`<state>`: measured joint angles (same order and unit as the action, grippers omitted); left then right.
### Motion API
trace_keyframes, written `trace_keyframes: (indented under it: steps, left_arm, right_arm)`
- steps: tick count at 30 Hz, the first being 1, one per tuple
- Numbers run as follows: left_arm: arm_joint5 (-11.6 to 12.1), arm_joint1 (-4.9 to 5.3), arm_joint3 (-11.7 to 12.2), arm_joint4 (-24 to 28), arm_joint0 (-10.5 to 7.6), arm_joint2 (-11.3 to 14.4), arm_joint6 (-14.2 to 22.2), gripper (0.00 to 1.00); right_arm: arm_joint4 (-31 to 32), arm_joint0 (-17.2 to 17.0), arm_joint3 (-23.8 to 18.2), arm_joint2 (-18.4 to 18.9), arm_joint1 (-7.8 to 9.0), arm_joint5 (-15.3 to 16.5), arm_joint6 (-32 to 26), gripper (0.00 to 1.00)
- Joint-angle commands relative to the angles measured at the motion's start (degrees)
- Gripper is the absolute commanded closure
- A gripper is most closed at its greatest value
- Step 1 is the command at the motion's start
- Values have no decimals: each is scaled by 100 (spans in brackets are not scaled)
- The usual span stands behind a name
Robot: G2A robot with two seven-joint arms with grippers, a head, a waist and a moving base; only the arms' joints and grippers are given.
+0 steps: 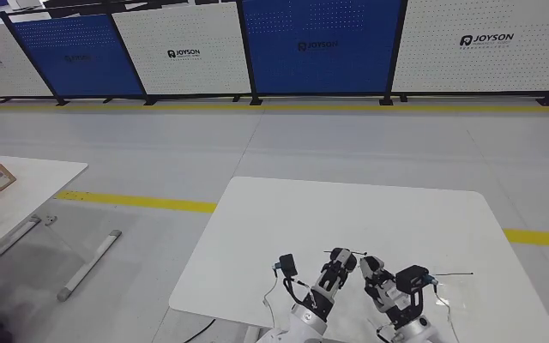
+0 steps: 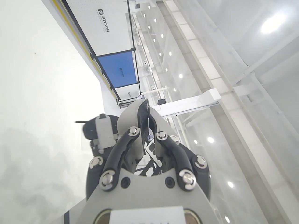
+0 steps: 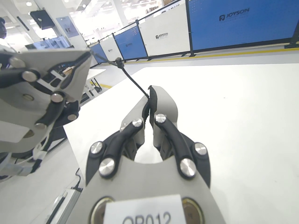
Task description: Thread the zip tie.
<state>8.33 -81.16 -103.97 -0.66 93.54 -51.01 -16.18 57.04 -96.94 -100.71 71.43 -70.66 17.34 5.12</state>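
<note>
Right pincer (image 3: 149, 95) pinching zip tie (image 3: 134, 82), left pincer (image 2: 148, 113) clamped on it too

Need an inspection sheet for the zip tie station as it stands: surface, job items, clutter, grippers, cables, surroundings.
Surface: white table, rounded corners.
Job's things: black zip tie held in the air between both grippers, its head partway along the strap.
Clutter: thin black strip beside the right arm; cannot tell what it is.
Grippers: left gripper shut on the zip tie; right gripper shut on the zip tie.
Cables: white cable looped at the right arm's wrist; black cable on the floor by the table edge.
Surroundings: blue and white pegboard panels, yellow floor line, second table.
</note>
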Motion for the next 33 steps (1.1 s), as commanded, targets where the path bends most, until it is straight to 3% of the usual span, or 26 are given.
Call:
trace_keyframes:
  steps: [1,14,27,33]
  left_arm:
    - [4,-3,41,35,-23,-14,-7,100]
    - [-58,0,284,224,-74,-189,-62,100]
    - [-100,-1,366,316,-94,-265,-103,100]
    - [-153,-3,525,767,-135,-664,-425,100]
  right_arm:
    - [-100,-92,-47,153,15,-6,121,0]
    - [-979,-843,-344,1148,105,214,997,0]
    - [-1083,-814,-333,1170,101,117,1035,0]
    - [-2338,-898,-306,1714,114,214,1212,0]
